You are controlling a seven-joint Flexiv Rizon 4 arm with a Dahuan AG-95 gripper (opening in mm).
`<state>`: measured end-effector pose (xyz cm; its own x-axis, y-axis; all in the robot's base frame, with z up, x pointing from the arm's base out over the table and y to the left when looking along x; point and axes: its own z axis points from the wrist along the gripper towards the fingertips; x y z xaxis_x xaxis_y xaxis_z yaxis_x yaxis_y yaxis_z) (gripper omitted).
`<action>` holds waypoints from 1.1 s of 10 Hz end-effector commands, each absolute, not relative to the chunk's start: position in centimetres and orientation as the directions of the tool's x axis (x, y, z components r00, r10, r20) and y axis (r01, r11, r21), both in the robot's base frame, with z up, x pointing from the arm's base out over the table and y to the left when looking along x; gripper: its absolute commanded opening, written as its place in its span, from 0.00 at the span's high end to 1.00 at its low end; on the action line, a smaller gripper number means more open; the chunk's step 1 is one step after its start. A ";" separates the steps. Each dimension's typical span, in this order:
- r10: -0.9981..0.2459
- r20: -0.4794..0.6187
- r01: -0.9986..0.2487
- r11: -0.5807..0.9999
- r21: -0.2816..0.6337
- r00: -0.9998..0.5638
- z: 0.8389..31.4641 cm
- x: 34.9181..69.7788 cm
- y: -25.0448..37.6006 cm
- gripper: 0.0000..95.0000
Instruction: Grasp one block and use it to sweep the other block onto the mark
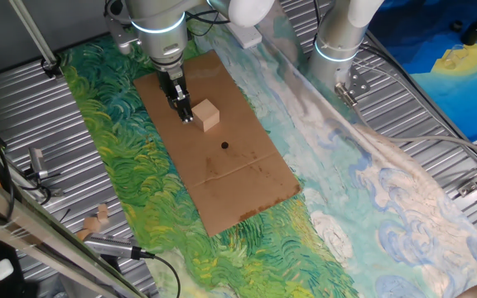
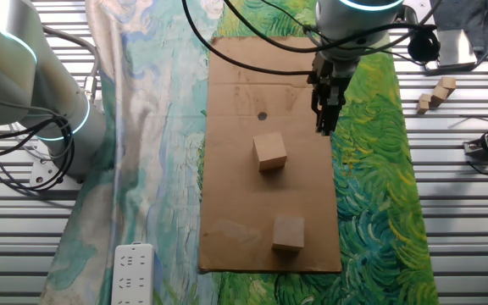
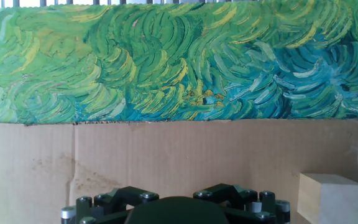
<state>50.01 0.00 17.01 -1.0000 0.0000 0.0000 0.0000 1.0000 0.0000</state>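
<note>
Your gripper (image 2: 324, 127), whose jaws are open, hangs beside the near block (image 2: 270, 152), probably lining up a grasp to sweep toward the mark (image 2: 262, 117).

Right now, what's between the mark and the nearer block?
Nothing: only bare cardboard lies between the mark and the nearer block. The other fixed view shows the stretch plainly, and the gripper stands off to the side.
</note>
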 end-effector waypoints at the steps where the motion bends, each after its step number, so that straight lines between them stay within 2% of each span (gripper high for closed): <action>1: 0.000 0.000 0.000 1.000 0.000 -1.000 17.0 50.0 0.0 0.00; 2: -0.019 -0.019 -0.019 1.000 0.011 -1.000 17.0 50.0 0.0 1.00; 11: -0.019 -0.018 -0.019 1.000 0.009 -1.000 17.0 50.0 0.0 1.00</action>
